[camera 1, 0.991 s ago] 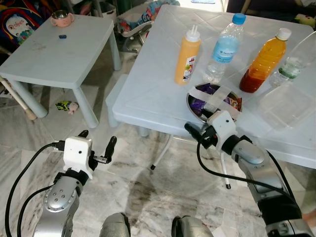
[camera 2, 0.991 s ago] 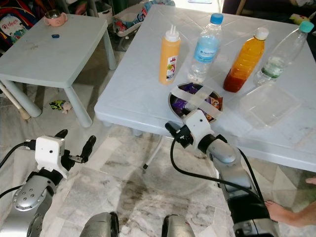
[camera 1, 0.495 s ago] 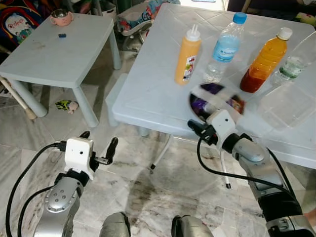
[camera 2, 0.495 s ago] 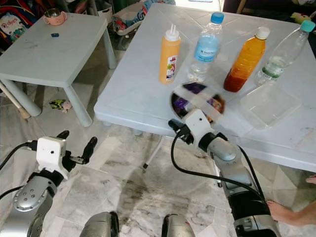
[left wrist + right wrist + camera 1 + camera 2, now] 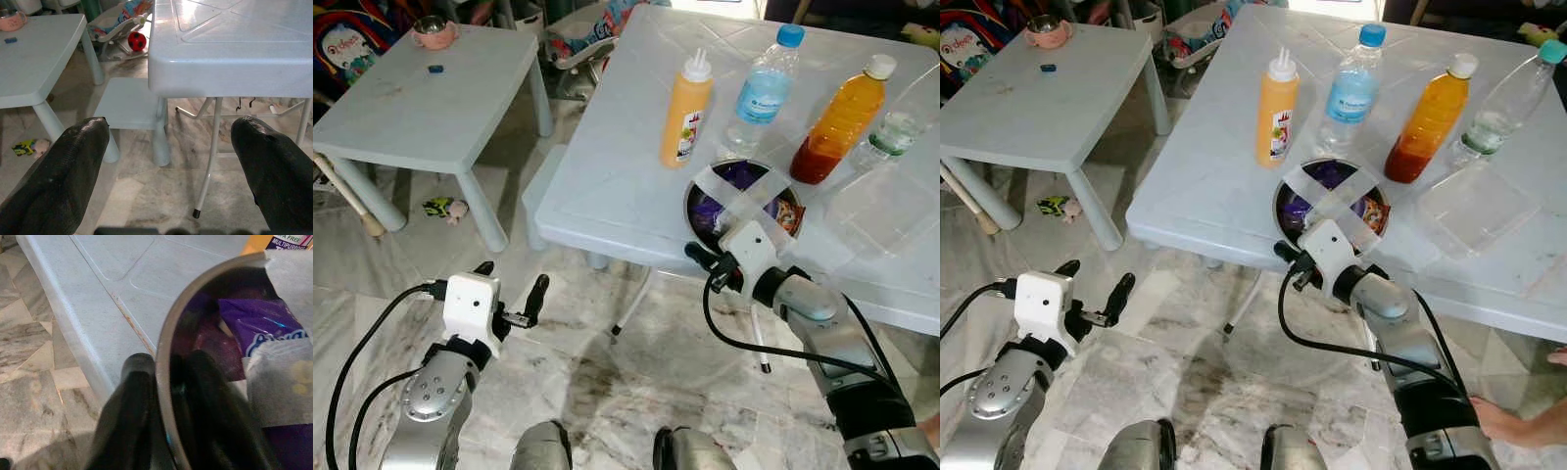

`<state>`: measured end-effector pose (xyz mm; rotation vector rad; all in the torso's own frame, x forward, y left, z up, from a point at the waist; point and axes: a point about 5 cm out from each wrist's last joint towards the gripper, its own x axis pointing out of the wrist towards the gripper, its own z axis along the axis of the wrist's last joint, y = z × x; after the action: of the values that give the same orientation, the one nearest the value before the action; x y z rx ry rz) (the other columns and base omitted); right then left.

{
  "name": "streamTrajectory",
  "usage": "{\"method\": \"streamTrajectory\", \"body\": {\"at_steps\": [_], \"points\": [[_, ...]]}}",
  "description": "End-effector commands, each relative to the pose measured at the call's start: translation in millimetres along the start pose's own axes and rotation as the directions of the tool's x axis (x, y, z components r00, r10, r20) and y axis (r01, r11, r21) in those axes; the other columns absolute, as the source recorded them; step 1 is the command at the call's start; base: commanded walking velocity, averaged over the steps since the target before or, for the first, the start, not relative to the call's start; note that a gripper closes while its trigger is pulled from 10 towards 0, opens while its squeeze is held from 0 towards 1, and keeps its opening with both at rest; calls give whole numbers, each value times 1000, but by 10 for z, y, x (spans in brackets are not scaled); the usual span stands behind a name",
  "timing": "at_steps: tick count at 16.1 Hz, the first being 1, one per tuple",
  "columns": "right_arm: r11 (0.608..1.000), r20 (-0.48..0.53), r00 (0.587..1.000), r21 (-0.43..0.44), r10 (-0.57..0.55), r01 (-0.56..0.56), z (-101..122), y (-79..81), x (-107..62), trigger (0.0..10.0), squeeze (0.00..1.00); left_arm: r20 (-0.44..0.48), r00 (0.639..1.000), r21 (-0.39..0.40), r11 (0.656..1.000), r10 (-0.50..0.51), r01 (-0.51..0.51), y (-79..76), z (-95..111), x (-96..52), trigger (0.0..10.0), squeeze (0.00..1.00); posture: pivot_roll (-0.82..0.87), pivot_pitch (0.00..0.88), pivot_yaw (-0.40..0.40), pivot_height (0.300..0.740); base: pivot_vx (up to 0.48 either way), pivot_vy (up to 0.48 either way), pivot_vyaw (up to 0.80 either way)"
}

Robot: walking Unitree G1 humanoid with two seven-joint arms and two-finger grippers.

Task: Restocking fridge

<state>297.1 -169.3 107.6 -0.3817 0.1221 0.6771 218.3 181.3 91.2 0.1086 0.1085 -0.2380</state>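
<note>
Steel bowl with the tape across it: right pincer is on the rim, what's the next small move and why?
Probably a short straight lift. The right pincer pinches the near rim of the steel bowl, one finger inside and one outside, and the bowl sits on the white table near its edge, just in front of the bottles. Keeping it level should hold the packets in.

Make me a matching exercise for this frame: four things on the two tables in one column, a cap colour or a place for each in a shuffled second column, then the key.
Things:
1. orange squeeze bottle
2. water bottle with blue label
3. steel bowl
4. pink cup

Descriptions:
A. on the small side table
B. taped across its top, rim pinched by the right claw
C. white nozzle cap
D. blue cap

Pairs: 1-C, 2-D, 3-B, 4-A
</note>
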Motion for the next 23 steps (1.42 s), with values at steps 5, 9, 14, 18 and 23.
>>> {"method": "streamTrajectory", "body": {"at_steps": [5, 9, 14, 18, 23], "points": [[997, -60, 996, 40, 64, -62, -70, -8, -172, 0, 0, -20, 1000, 11, 1000, -9, 9, -7, -5, -21, 10000, 0, 87, 151, -1, 740, 0, 0, 0], [995, -86, 992, 38, 92, -89, -63, -83, -277, 0, 0, -31, 999, 7, 1000, -10, 11, -3, -20, -17, 10000, 0, 83, 147, 1, 740, 0, 0, 0], [993, -59, 991, 12, 119, -118, -26, 15, -329, 0, 0, -59, 998, -32, 999, 2, -4, 23, -46, -10, 10000, 0, 80, 143, -3, 740, 0, 0, 0], [998, 76, 996, -46, 43, -39, 144, 43, -292, 0, 0, -57, 998, -71, 997, 30, -34, 42, -34, 22, 10000, 0, 77, 122, -13, 740, 0, 0, 0], [994, 227, 972, -80, -57, 77, 388, 69, -213, 0, 0, -32, 998, -87, 995, 52, -55, 28, 18, 153, 10000, 0, 63, 91, -30, 740, 0, 0, 0]]}}
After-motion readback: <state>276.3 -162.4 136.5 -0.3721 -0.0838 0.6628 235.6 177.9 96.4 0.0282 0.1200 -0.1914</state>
